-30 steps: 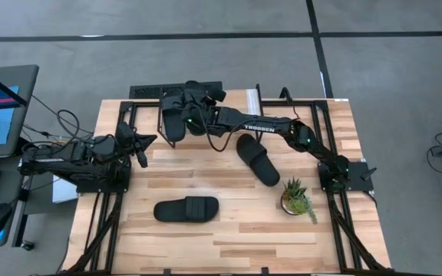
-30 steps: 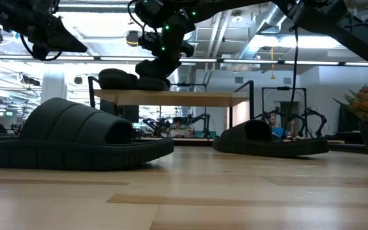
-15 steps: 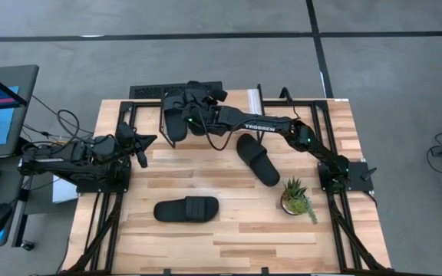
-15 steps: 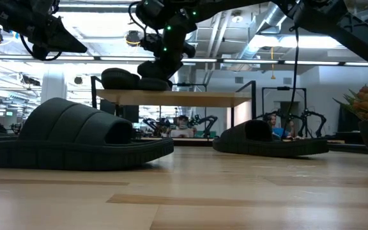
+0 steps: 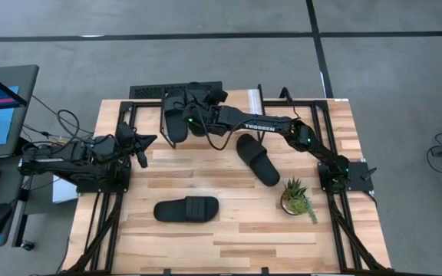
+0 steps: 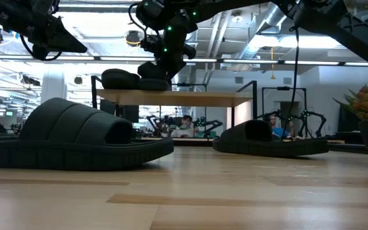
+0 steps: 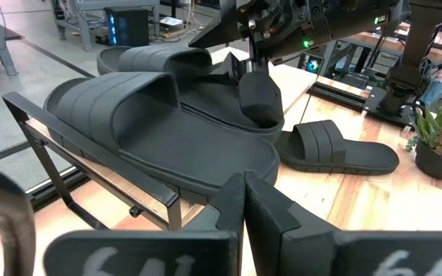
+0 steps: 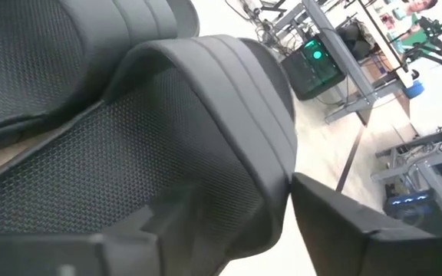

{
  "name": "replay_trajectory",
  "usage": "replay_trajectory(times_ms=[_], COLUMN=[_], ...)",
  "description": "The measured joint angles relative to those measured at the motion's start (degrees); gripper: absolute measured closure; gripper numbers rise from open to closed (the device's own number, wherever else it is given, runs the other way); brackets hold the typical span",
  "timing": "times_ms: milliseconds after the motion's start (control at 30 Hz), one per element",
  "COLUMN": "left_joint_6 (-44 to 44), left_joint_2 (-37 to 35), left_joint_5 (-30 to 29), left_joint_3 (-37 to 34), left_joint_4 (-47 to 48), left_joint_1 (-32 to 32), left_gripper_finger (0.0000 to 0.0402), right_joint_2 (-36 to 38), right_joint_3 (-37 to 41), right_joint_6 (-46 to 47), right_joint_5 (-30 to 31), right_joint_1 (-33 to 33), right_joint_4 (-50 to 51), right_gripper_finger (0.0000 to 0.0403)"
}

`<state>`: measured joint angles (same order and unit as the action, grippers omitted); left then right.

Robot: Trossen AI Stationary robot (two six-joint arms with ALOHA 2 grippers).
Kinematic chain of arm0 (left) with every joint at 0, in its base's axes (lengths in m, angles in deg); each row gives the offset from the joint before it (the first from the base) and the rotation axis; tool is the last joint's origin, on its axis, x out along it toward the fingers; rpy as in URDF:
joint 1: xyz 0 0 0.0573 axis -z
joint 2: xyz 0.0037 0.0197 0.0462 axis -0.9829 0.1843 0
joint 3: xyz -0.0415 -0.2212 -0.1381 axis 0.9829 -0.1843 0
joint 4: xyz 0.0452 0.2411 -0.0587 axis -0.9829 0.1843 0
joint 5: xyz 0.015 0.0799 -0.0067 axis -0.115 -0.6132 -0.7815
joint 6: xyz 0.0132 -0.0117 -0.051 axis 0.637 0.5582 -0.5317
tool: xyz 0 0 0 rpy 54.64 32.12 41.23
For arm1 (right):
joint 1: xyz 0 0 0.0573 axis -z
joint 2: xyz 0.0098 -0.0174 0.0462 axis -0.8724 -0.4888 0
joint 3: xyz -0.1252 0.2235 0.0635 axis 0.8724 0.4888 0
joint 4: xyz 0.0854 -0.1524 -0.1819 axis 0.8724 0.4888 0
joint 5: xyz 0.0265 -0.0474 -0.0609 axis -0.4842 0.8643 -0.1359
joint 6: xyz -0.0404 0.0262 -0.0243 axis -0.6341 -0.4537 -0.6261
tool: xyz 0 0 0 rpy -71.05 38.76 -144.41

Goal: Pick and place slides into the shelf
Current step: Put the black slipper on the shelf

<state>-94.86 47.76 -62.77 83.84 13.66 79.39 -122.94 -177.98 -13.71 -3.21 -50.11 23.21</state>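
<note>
- High view: the right gripper [image 5: 198, 107] sat over the shelf [image 5: 240, 100], above the second of two slides [image 5: 174, 119] lying on the plank; a third slide [image 5: 257, 159] lay on the table just in front of the shelf, a fourth [image 5: 186, 209] well nearer the front edge; the plant [image 5: 296, 197] stood beside the third; the left gripper [image 5: 146, 142] waited left of the shelf, fingers together.
- Low view: both shelved slides [image 6: 121, 78] rested on the shelf top [image 6: 171, 97]; risk, as a judgement: the second overhangs the edge, and a snagging finger on withdrawal could drag it off.
- Left wrist view: a right finger [image 7: 259, 96] stood against the second slide's sole [image 7: 206, 107].
- Right wrist view: the jaws stood apart, straddling the strap [image 8: 229, 100]; whether they gripped it, one cannot tell.
</note>
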Motion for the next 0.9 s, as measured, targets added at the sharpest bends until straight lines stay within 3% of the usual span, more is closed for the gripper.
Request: replay_trajectory(times_ms=[200, 700, 900], left_joint_6=[0.0, 0.0, 0.5], left_joint_2=[0.0, 0.0, 0.0], left_joint_5=[0.0, -0.1, -0.1], left_joint_3=[0.0, 0.0, 0.0], left_joint_4=[0.1, 1.6, 2.1], left_joint_1=[0.0, 0.0, 0.0], left_gripper_finger=[0.0401, 0.0402, 0.0401], right_joint_2=[0.6, 2.4, 4.7], right_joint_3=[-0.5, -2.8, -3.0], right_joint_6=[-0.4, -3.3, -3.4], right_joint_5=[0.6, 1.9, 9.8], right_joint_1=[-0.1, -2.1, -3.4], right_joint_4=[1.9, 1.9, 0.7], right_gripper_finger=[0.015, 0.0148, 0.0148])
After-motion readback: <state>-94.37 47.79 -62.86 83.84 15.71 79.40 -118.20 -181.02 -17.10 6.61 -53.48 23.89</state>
